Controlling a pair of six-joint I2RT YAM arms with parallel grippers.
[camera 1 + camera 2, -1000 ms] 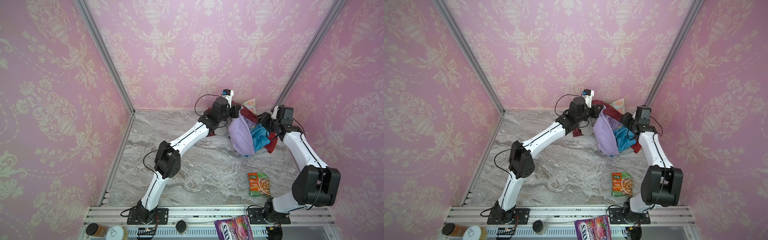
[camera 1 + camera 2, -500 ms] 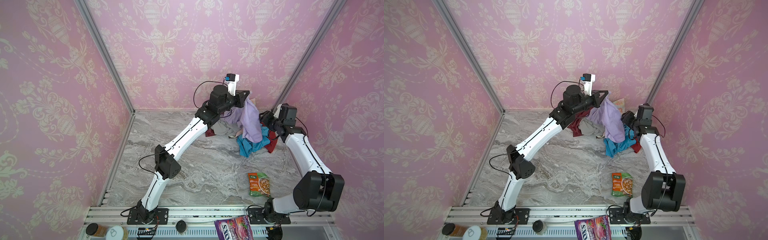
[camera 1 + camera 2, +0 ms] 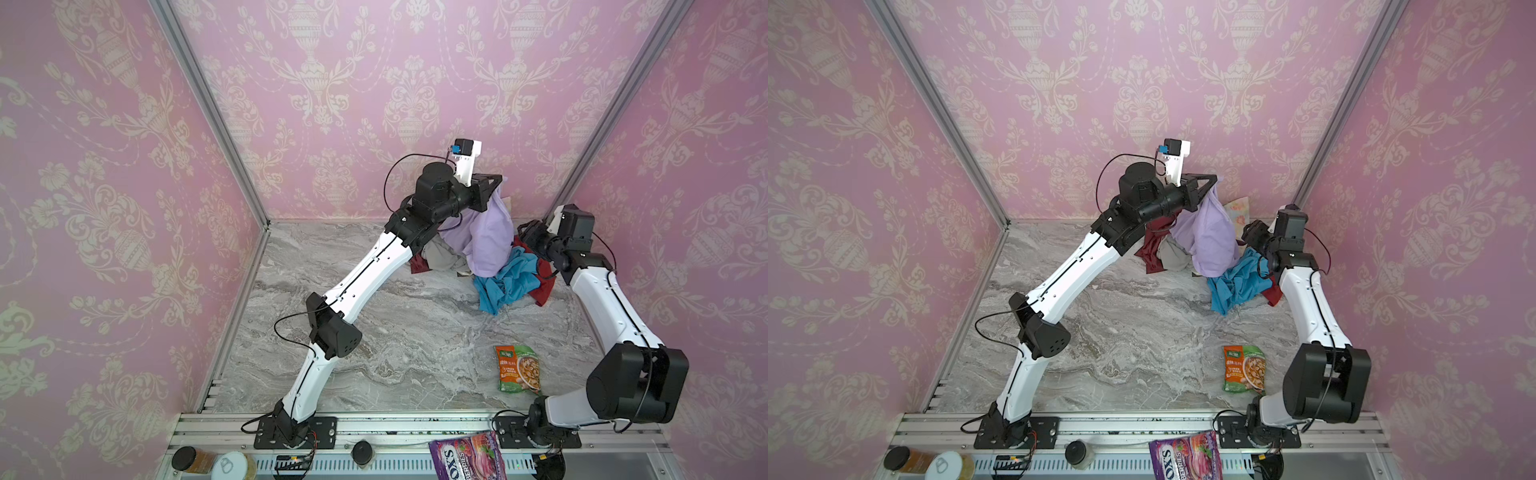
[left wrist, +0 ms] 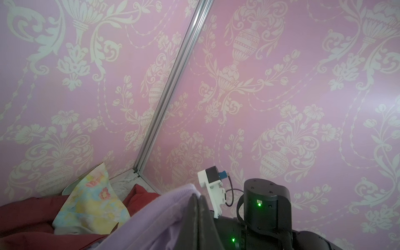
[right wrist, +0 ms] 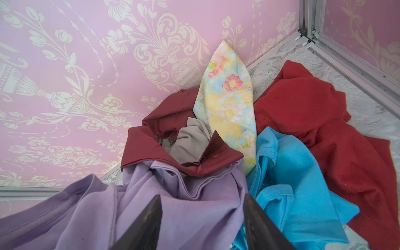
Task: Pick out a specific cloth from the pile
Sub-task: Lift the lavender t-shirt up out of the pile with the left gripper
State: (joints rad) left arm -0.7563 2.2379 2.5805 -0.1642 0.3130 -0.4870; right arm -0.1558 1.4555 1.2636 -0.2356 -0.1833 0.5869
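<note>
Cloth halfway out: the left gripper (image 3: 496, 183), jaws clamped on a fold of the lavender cloth (image 3: 487, 239), held it high by the back wall. The garment hung as a long drape whose lower edge lay on the pile (image 3: 509, 286) in the far right corner. The right gripper (image 5: 203, 195) sat low over the heap, jaws spread, with lavender folds between them but no grip evident. Left to do, by appearances: pull the hem clear and set the garment apart. One second earlier the left gripper had been lower but already raised, the lavender cloth hanging from it over the front of the pile; it had since risen, drawing the fabric upward.
</note>
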